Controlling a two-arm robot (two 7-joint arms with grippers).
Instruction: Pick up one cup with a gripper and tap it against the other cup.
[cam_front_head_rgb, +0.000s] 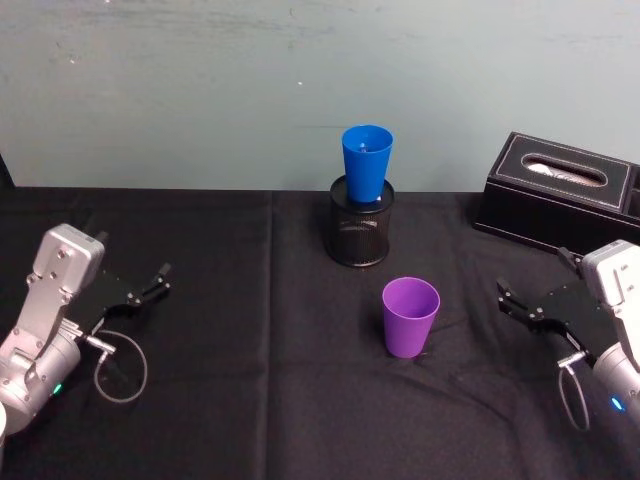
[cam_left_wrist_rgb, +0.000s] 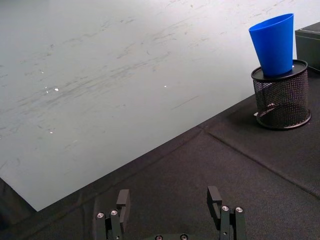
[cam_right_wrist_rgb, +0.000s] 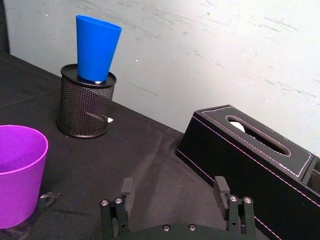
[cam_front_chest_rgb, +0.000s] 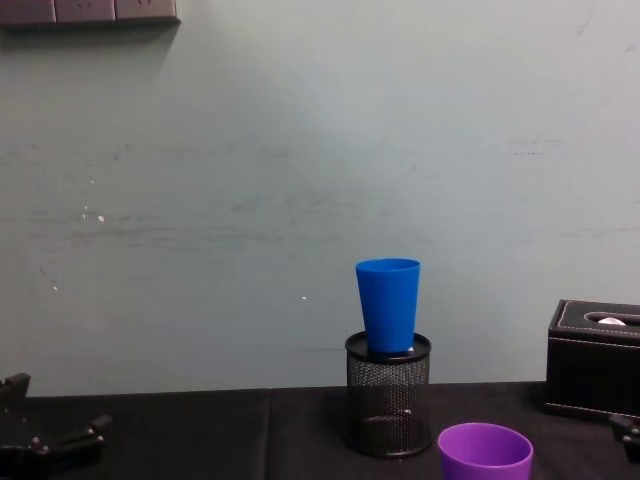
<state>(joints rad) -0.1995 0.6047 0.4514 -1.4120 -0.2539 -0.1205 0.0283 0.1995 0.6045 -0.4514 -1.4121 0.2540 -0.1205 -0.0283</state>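
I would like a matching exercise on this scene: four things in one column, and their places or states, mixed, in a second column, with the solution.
1. purple cup
2. blue cup
3. left gripper
4. right gripper

A. seated on the black mesh holder's top
B. open, on the right, near the tissue box
C. upright on the black cloth, before the holder
D. open, on the left

Pairs: 1-C, 2-A, 3-D, 4-B

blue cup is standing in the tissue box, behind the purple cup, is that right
Not quite. The blue cup stands on the mesh holder, not in the box. It is behind the purple cup, as the head view shows.
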